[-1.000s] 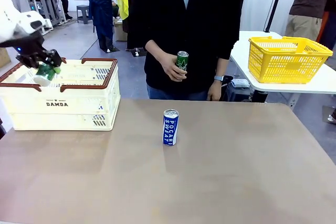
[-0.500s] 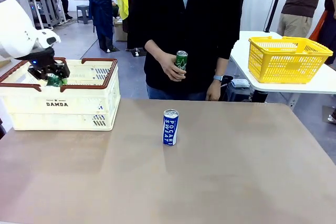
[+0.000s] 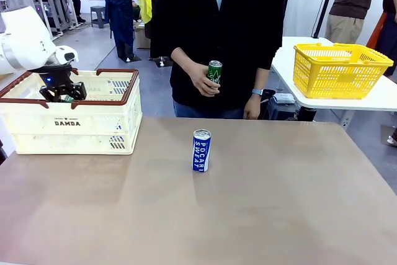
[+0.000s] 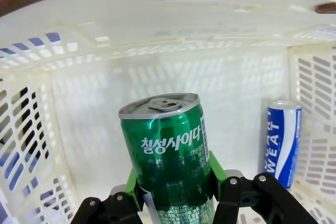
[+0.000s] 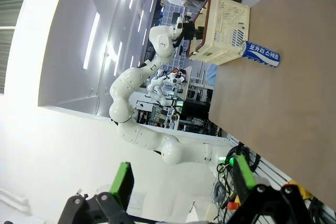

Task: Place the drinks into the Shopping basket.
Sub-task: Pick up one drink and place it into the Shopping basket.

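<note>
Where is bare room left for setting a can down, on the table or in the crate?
The table is bare right of the standing blue can, along the near edge, and between that can and the Shopping basket. The basket is tighter: a second blue can lies by one wall, the left gripper holds a green can beside it.

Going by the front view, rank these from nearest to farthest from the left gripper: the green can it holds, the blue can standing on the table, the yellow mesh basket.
1. Green can, clamped in the left gripper inside the Shopping basket.
2. Blue can, upright mid-table.
3. Yellow mesh basket, on the side table far right.
</note>
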Available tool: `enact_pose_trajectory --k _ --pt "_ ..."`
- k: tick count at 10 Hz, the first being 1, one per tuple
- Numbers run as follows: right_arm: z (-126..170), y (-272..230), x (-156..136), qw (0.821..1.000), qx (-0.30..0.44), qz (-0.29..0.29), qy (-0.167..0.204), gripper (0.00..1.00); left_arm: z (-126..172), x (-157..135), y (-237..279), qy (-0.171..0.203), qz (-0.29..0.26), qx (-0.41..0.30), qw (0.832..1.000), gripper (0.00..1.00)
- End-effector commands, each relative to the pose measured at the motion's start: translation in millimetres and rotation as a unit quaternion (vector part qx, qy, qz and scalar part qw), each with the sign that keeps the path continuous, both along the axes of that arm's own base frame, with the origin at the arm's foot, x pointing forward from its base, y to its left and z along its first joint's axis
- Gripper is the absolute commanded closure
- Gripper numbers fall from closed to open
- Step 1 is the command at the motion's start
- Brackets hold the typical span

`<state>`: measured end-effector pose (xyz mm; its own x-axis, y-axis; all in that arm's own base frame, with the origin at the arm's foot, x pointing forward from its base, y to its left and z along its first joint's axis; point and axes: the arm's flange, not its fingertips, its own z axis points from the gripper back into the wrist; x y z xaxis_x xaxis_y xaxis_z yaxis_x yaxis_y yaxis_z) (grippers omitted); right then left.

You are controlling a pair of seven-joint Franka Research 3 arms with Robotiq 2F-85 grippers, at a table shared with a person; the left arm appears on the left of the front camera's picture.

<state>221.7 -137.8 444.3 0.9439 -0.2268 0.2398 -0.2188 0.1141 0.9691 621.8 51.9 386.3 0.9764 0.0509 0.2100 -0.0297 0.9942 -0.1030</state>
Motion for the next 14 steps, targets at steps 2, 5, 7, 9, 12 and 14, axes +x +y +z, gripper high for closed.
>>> enact_pose_trajectory --k 2,5,7,9,12,14 --pt "8 0 2 1.0 0.008 -0.004 0.005 0.0 5 12 -3 0.026 0.014 0.014 0.999 1.0" --pt "8 0 2 1.0 0.008 -0.004 0.005 0.0 4 14 -3 0.027 0.018 0.022 0.999 0.0" --pt "8 0 2 1.0 0.008 -0.004 0.005 0.0 5 11 -2 0.027 0.02 0.026 0.999 0.0" --pt "8 0 2 1.0 0.008 -0.004 0.005 0.0 13 9 -4 0.025 0.023 0.03 0.999 0.0" --pt "8 0 2 1.0 0.008 -0.004 0.005 0.0 60 -11 -2 0.038 0.015 0.004 0.999 0.0" --pt "8 0 2 1.0 0.008 -0.004 0.005 0.0 121 -60 4 0.086 0.0 -0.068 0.994 0.0"
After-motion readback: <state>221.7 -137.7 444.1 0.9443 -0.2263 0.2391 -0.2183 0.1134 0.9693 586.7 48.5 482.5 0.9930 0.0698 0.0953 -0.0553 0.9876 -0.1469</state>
